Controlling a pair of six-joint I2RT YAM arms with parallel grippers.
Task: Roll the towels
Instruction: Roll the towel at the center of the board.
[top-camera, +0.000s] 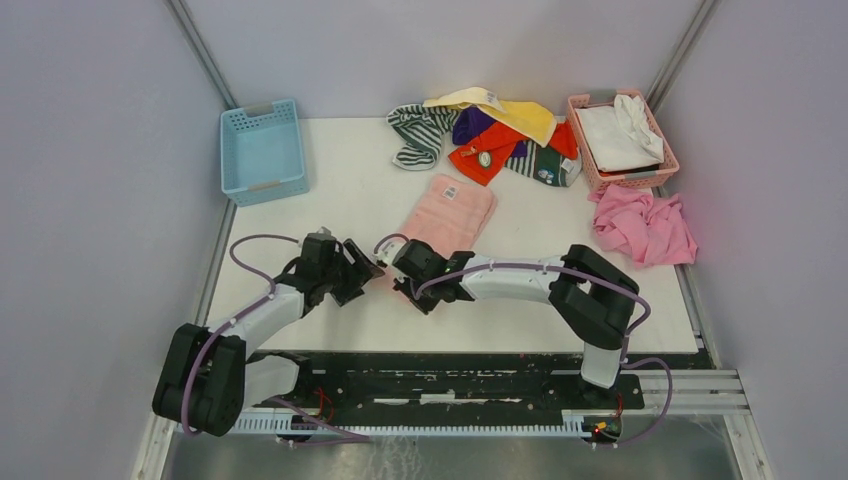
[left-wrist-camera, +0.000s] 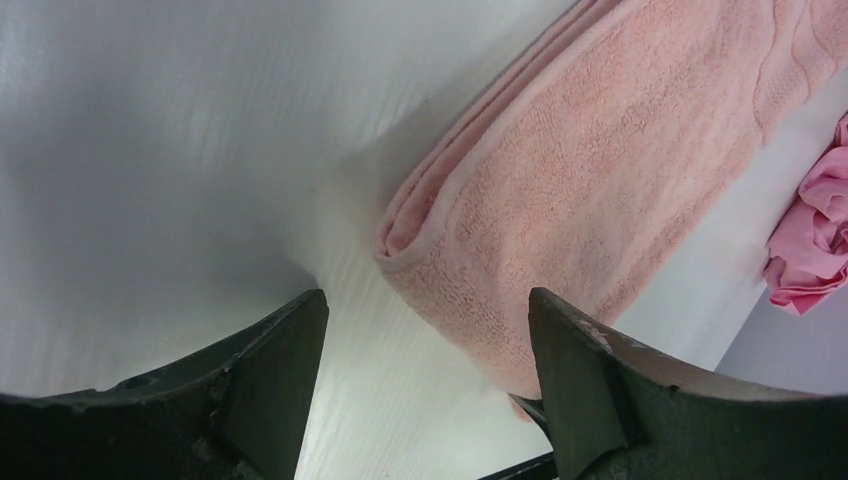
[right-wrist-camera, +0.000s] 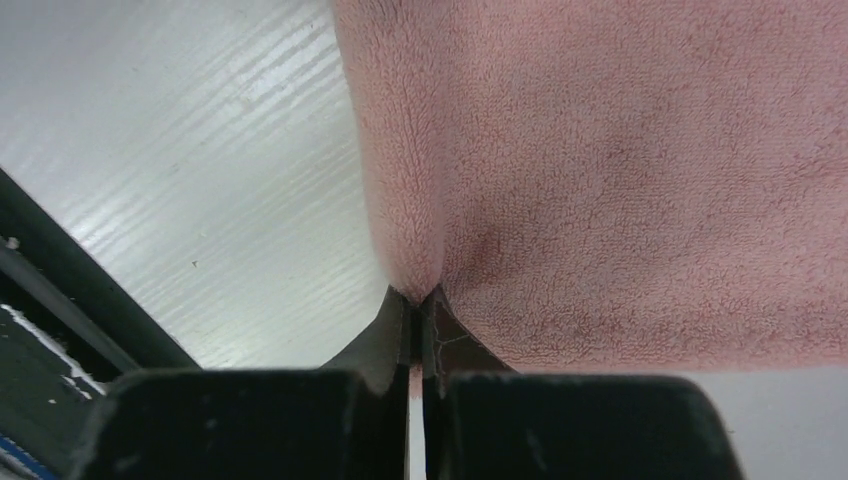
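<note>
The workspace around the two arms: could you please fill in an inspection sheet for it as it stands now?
Surface: white table, nothing spilled on the bare part.
Job's things: light pink towel folded flat near the arms; pile of towels unrolled at the far edge.
Clutter: blue basket far left; pink basket far right holding a white cloth; crumpled pink cloth beside it.
Grippers: left gripper open just short of the pink towel's near corner; right gripper shut on that towel's edge.
Cables: purple cables loop along both arms, not touching any towel.
Surroundings: grey walls on three sides.
</note>
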